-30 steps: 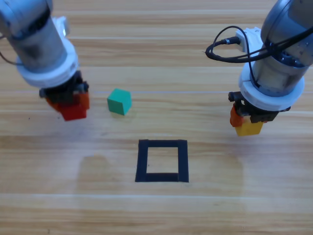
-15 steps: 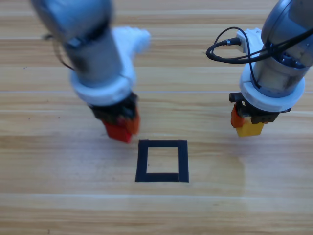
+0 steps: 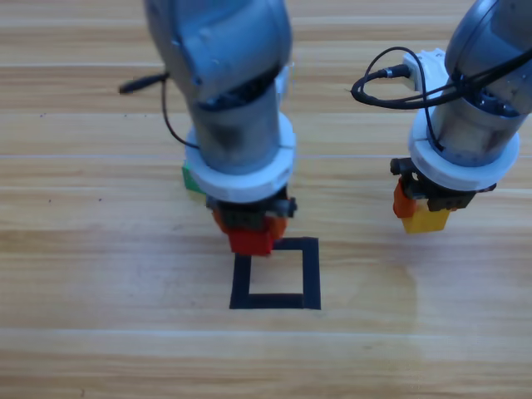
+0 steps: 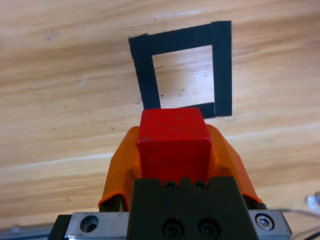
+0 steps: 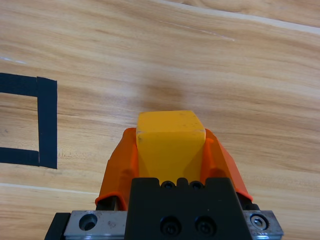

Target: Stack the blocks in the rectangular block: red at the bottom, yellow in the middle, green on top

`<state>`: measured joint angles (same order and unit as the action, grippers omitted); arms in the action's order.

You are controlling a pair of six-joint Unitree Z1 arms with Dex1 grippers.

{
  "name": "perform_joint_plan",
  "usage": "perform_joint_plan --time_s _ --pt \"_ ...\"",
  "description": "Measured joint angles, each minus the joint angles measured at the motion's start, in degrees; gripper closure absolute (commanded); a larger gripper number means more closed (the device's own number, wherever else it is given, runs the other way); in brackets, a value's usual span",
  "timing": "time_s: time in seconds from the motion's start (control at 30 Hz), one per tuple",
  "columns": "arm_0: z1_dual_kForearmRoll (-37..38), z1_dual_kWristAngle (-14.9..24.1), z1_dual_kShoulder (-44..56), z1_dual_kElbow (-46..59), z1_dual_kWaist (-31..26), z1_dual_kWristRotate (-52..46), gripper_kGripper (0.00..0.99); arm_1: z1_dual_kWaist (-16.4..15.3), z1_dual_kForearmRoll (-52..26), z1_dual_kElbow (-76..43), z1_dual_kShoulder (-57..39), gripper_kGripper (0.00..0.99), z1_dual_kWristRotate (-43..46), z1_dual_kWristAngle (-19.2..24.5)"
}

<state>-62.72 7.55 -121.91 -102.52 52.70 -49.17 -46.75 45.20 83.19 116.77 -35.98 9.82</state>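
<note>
Red cube, clamped in left gripper, has moved to black outline's far-left corner.

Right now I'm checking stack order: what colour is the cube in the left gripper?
Red: the cube in the left gripper shows best in the left wrist view.

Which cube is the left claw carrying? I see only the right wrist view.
Observer: The left claw is shut on the red cube.
Operator: Where is it?
Observer: In the high view it overlaps the upper left corner of the rectangular block.
Operator: My right claw holds the yellow cube. Where is green?
Observer: The green cube sits on the table, mostly hidden behind the left arm.
</note>
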Motion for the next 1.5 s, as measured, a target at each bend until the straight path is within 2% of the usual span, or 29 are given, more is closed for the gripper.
perform_joint_plan --time_s 0.1,0.27,0.63,1.03,1.5 --pt "-1.2 0.1 -3.2 -0.8 0.7 -6.4 0.99 0.0 0.0 -0.3 0.0 0.832 0.0 0.0" --pt "-2.2 0.1 -4.9 -1.4 0.8 -10.6 0.99 0.0 0.0 -0.4 0.0 0.832 0.0 0.0" --pt "-3.0 -3.1 -8.9 -6.9 0.9 -11.1 0.99 0.0 0.0 -0.4 0.0 0.834 0.0 0.0" --pt "-3.0 -3.1 -11.1 -9.3 0.9 -11.1 0.99 0.0 0.0 -0.4 0.0 0.832 0.0 0.0" --pt "-0.1 -3.1 -11.1 -6.1 0.6 -9.3 0.99 0.0 0.0 -0.4 0.0 0.832 0.0 0.0"
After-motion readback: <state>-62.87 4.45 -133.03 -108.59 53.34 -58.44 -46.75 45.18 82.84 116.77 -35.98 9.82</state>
